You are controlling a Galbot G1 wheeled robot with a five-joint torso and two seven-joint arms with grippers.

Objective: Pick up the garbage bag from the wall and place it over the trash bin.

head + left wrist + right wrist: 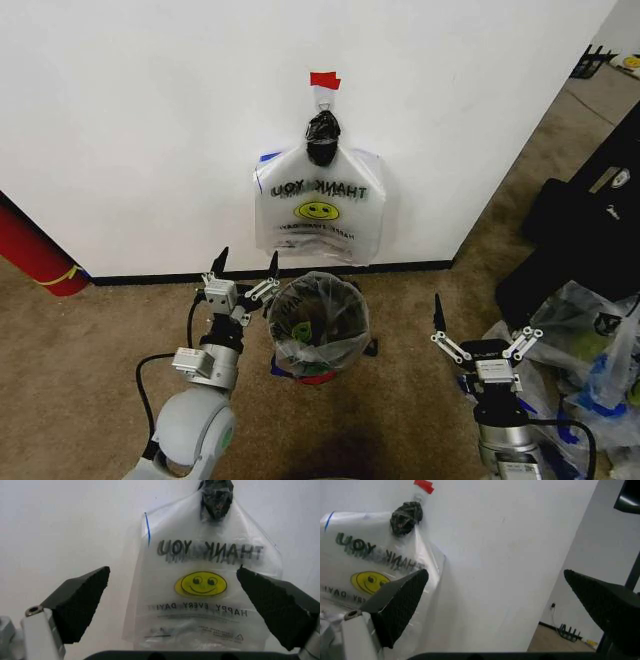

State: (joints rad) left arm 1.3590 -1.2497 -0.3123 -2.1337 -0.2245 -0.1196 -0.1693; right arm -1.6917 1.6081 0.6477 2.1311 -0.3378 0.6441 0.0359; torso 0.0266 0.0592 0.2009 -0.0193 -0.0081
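1. While both arms are waiting high over the brown carpet [100, 380], the left gripper [243, 272] is pointing up at the wall with its fingers spread wide, just beside the bin's rim.
2. Well off on the other side, the right gripper [483, 335] is hovering near a heap of clear bags [590, 340], its fingers spread and pinching nothing.
3. Between the arms, the small round black wire-mesh trash bin [318, 325] is standing on the floor, already lined with clear plastic.
4. Farther back, the thin translucent whitish garbage bag [320, 205] with black lettering and a yellow smiley is hanging flat on the white wall [140, 120], gathered under a black knot [322, 137] below a strip of red tape [324, 79].
5. It is looking light, limp and slippery, likely to crumple; the bunched top beneath the knot is seeming the firmest place to pinch.
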